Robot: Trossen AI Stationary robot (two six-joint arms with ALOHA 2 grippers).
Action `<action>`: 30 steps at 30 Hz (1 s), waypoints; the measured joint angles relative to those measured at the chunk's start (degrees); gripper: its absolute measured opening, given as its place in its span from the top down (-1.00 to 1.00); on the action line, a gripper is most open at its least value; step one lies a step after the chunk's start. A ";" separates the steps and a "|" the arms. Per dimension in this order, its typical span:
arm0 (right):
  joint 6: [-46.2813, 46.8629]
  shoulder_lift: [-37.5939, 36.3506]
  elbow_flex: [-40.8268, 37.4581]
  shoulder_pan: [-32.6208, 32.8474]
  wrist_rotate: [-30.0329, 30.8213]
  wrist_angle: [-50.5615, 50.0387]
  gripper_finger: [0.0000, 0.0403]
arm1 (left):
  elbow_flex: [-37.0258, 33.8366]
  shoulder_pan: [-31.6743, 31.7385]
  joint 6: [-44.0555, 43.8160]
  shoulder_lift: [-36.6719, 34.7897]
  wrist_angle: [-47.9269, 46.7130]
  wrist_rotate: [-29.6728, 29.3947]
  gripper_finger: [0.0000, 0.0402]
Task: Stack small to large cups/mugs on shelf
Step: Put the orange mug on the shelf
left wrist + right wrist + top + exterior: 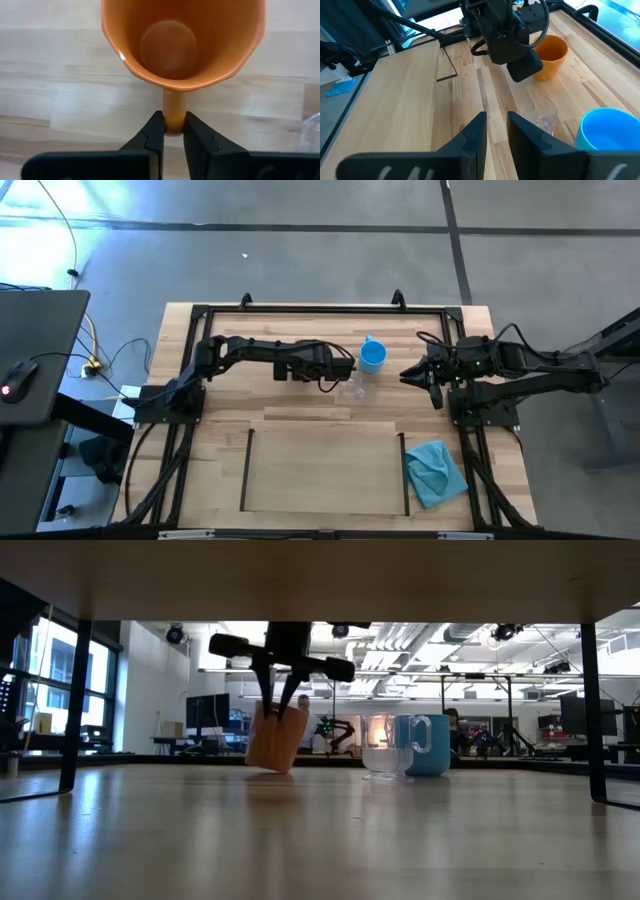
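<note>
left tool [173, 131]: pinched onto the handle of the orange mug [182, 42]; the left wrist view shows both fingers pressed against the handle, mug mouth facing the camera.
low view only: orange mug [276, 738] hangs tilted under the left tool [281, 710]; bottom edge at or just off the counter [320, 830], can't tell which.
high view only: layout. The left arm reaches toward the counter's middle and covers the orange mug, which isn't visible there. The blue mug [372, 356] sits just past the arm's tip, the glass cup [352, 387] right beside the tip.
right wrist view only: orange mug [549, 56] partly behind the left arm's wrist, glass cup [538, 116] nearer, blue mug [607, 134] nearest.
right tool [496, 131]: fingers parallel with a narrow gap, nothing in it; hovers over bare counter short of the glass cup, pointing at the left arm.
glass vs blue: in the low view the glass cup [380, 750] overlaps the blue mug [424, 744]; touching or not, can't tell.
shelf [322, 470]: pale panel between two black strips, at the counter's near side, well apart from all three cups.
teal cloth [436, 471]: just right of the shelf's right strip.
writing: none readable.
</note>
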 joint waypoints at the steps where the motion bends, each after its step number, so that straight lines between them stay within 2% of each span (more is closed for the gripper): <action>1: 0.00 -0.02 0.00 -0.02 0.00 0.00 0.67 | 0.00 0.02 0.03 -0.22 0.50 0.00 0.84; 9: 0.02 -0.02 0.00 0.00 -0.45 0.00 0.67 | -0.02 0.46 4.02 -1.87 -0.03 0.59 0.84; 30: 0.20 0.00 0.00 0.00 -0.61 0.31 0.67 | 0.00 1.05 7.56 -10.54 0.69 -1.28 0.84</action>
